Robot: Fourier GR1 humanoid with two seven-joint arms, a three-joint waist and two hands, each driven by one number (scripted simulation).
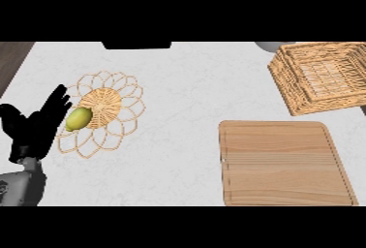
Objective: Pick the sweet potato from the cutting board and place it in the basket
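Counter (178, 97) of white marbled stone fills the head view. Rectangular light wooden cutting board (284, 164) lies at lower right, flat, long side running toward the near edge, groove visible along its rim. Nothing rests on its top surface. No sweet potato visible anywhere on the board or elsewhere in view.

Square woven wicker basket (323, 75) sits at upper right, well apart from the board, slightly rotated, open top facing up; its slatted bottom shows through and nothing is inside. Pale grey rounded object (270, 45) peeks out just behind the basket's far-left corner, mostly cut off. Dark flat object (137, 44) sits at the top edge, centre-left, only partly seen.

Round woven wicker trivet with looping petal edge (103, 114) lies on the counter at left. Small yellow-green oval fruit (79, 118), lemon-like, rests on the trivet's left part, beside the denser woven centre.

Black left hand (36, 128) on grey forearm (20, 186) comes in from lower left. Fingers are straight and spread, pointing up and to the right, holding nothing. Fingertips overlap the trivet's left loops, and the fruit sits just beside them; contact cannot be told. Dark wooden strip (13, 60) borders the counter at far left.
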